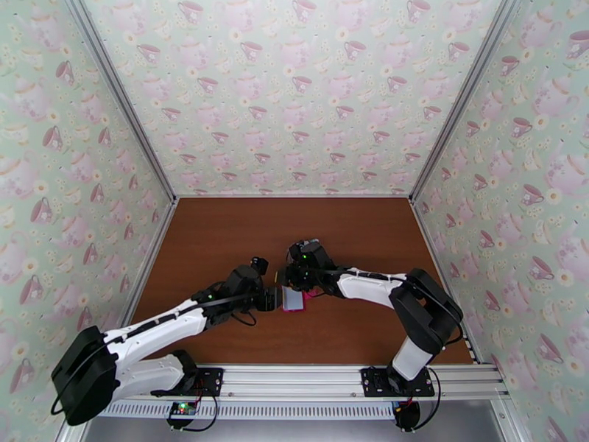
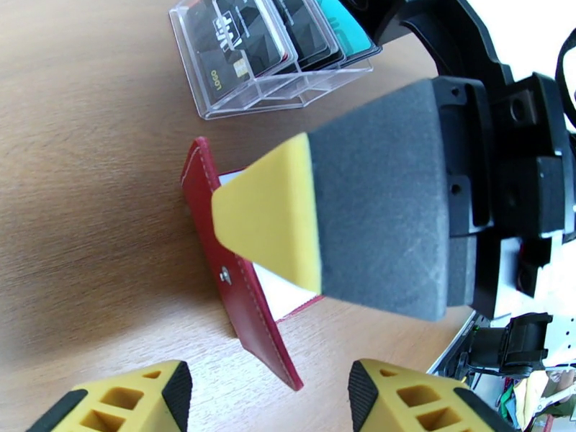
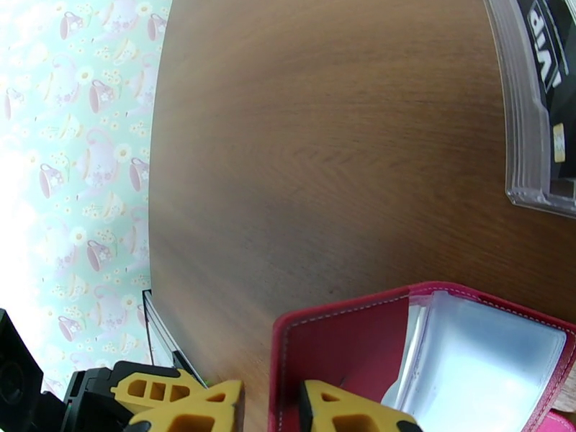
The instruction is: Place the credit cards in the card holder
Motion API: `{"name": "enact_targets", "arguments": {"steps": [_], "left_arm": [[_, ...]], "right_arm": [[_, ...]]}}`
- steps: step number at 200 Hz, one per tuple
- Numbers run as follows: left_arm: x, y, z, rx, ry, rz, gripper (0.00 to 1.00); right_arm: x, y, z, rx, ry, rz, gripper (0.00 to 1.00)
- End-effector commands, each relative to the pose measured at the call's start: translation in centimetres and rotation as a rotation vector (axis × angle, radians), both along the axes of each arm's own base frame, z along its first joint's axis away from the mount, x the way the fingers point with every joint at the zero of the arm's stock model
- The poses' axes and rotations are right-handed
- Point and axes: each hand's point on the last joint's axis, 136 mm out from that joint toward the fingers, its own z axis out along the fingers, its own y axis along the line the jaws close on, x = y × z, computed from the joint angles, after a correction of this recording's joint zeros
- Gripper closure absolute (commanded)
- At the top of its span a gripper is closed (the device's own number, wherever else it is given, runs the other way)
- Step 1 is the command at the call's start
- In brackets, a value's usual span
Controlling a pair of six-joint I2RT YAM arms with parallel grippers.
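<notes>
The red card holder [image 1: 293, 299] lies open on the brown table between the two arms. My right gripper [image 3: 273, 408] is partly open around the edge of its red cover [image 3: 338, 347], and the wallet's clear inner pockets [image 3: 482, 361] gape beside it. In the left wrist view the card holder [image 2: 241, 297] stands tilted on its edge, with the right gripper's yellow-tipped finger [image 2: 266, 217] pressed on its inside. My left gripper [image 2: 270, 401] is open just short of the wallet's near corner, holding nothing. The credit cards [image 2: 245, 37], black ones and a teal one [image 2: 345, 23], stand in a clear stand behind.
The clear plastic slotted stand [image 3: 529, 102] sits on the table just beyond the wallet, close to both grippers. Patterned walls [image 1: 294, 90] enclose the table on three sides. Bare brown table [image 1: 221, 237] stretches to the left and behind.
</notes>
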Motion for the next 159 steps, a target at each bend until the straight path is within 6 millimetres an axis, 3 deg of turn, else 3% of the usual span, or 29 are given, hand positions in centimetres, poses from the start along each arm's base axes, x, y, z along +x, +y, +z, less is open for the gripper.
{"name": "enact_targets", "arguments": {"steps": [1,59,159], "left_arm": [[1.0,-0.8,0.6,0.008,-0.045,-0.009,0.37],[1.9,0.5,-1.0,0.102,-0.064,0.034,0.38],[1.3,3.1,-2.9,0.157,-0.053,0.083,0.39]], "right_arm": [[0.1,1.2,0.9,0.037,-0.003,0.019,0.73],[-0.1,0.9,0.9,0.034,-0.003,0.017,0.72],[-0.3,-0.5,0.4,0.011,-0.015,0.005,0.68]]}}
